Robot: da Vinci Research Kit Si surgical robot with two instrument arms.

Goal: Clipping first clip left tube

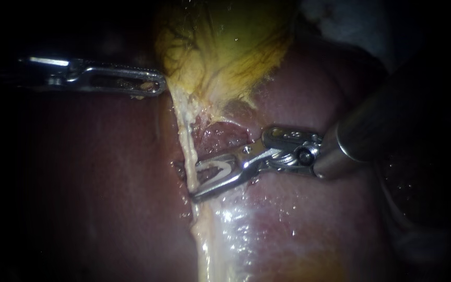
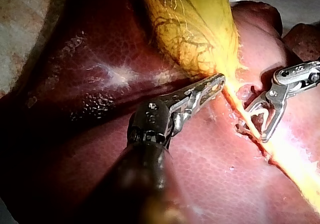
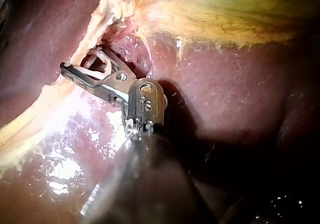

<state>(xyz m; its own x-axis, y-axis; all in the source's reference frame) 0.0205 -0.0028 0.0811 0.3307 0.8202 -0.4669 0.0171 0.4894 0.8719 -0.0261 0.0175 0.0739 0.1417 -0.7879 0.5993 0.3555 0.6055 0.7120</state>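
So, working across from the left, with the tube as my reference: my left instrument point(image 1: 155, 86), a slim silver-metal shaft ending in two long slotted jaws, comes in level and stops right at the top of the pale cream, stringy tube point(image 1: 186, 141). Its jaws lie flat together and look pinched on the lower edge of the yellow-green, veiny gallbladder point(image 1: 225, 47), just where the tube runs off it. The tissue there looks drawn out toward the tip, and the left wrist view matches that.

The tube itself hangs straight down from that corner of the gallbladder and crosses the dark red, glossy liver point(image 1: 90, 183), which lies on both sides of it. Just right of the tube's upper stretch there's a small raw reddish opening in the tissue.

About halfway down the tube sits the white V-shaped clip point(image 1: 217, 166). It's spread wide, with its open end facing the tube and close up against it from the right. It isn't squeezed onto anything yet.

The clip is carried by my right instrument point(image 1: 186, 181), a shiny hinged metal tip on a thick grey shaft that comes in from the tube's right. Its jaws stand wide apart, one against each leg of the clip. The jaw tips reach the tube, one above and one below the spot, so the tube sits in the mouth. The right wrist view shows the same.
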